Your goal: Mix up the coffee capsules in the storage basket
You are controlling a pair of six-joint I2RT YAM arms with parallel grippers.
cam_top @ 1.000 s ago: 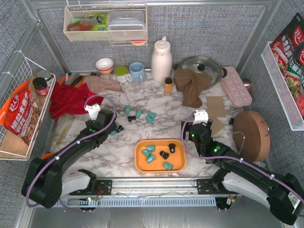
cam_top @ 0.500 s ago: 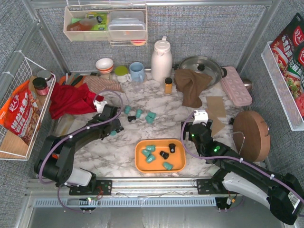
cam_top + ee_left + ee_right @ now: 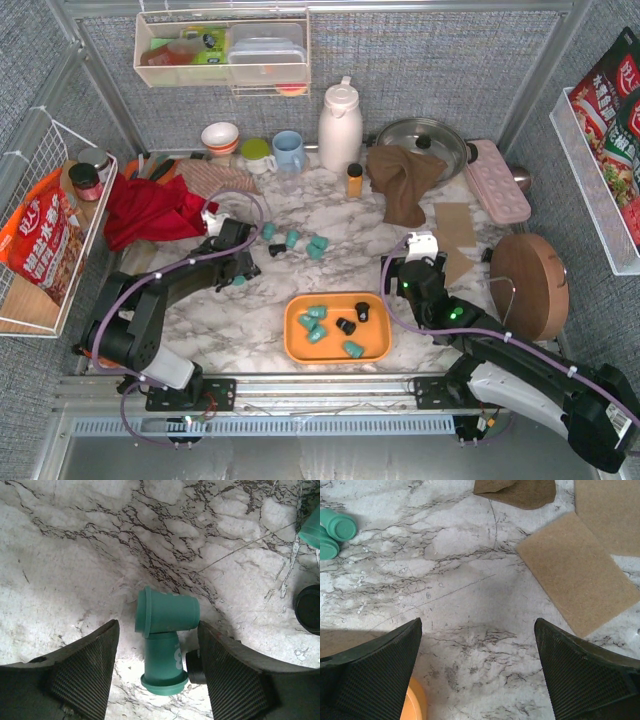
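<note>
Left end effector (image 3: 157,627) spread around two teal capsules (image 3: 167,614) on the marble bench (image 3: 75,555).

Its fingers flank the pair, which lie touching at right angles. The right finger (image 3: 235,675) may brush the upper one, though that is hard to tell. More teal ones and a black one lie loose just beyond, and others, teal and black, sit in the orange basket (image 3: 300,352) nearer the arm bases. The right end effector (image 3: 477,645) hangs wide apart over bare marble beside the basket, holding nothing.
</note>
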